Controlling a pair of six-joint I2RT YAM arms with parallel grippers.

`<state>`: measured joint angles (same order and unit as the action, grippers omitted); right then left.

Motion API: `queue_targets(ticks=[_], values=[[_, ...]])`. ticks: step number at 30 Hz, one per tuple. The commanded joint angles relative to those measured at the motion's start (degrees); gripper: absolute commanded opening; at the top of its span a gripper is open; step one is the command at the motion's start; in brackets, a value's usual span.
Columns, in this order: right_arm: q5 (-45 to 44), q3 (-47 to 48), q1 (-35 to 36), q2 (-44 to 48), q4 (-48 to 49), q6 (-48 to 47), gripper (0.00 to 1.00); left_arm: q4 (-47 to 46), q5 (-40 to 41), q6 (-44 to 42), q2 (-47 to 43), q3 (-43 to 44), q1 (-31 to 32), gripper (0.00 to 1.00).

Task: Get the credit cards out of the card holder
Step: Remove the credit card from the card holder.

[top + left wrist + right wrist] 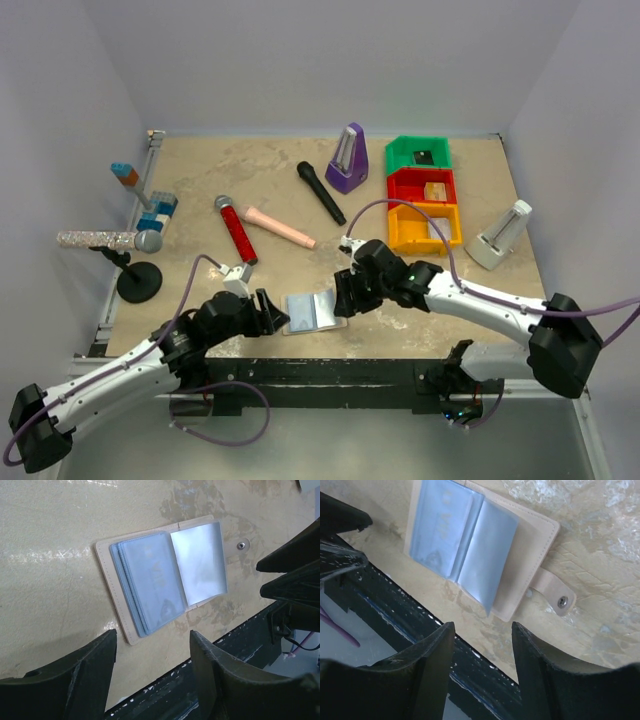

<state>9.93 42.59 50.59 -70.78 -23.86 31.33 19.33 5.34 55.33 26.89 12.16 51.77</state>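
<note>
Top view: card holder [315,311] open betw left tool [270,313] & right tool [345,297], both apart, empty; clumsy nudge could slide it off worktop [230,170] edge.

Table [230,165]: beige mottled top, dark front edge.

On it:
- card holder [315,312]: open flat, centre, just behind front edge; tan cover, pale blue sleeves, snap tab lying out on table.
- red microphone [236,230], peach cylinder [280,227]: left of centre, side by side.
- black microphone [320,192]: centre, diagonal.
- purple metronome [347,159]: upright, far centre.
- green bin [392,155], red bin [393,187], orange bin [425,246]: touching row, far right.
- white wedge-shaped device [500,238]: right edge.
- black stand base [138,282]: left edge.
- blue-grey brick stack [158,208]: left edge.
</note>
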Motion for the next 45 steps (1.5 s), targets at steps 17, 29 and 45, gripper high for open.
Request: queue_targets(ticks=[17,29,45], values=[[-9.0,0.8,1.6,-4.9,3.2,3.1,0.55,-7.5,0.0,3.4,1.9,-2.8,0.0,0.61],[-10.6,0.4,-4.4,-4.2,0.8,2.9,0.56,-6.9,-0.2,3.6,0.0,-3.3,0.0,0.61],[-4.8,0.6,-6.6,-9.3,4.4,1.4,0.28,-9.1,-1.7,3.6,1.1,-2.8,0.0,0.61]])
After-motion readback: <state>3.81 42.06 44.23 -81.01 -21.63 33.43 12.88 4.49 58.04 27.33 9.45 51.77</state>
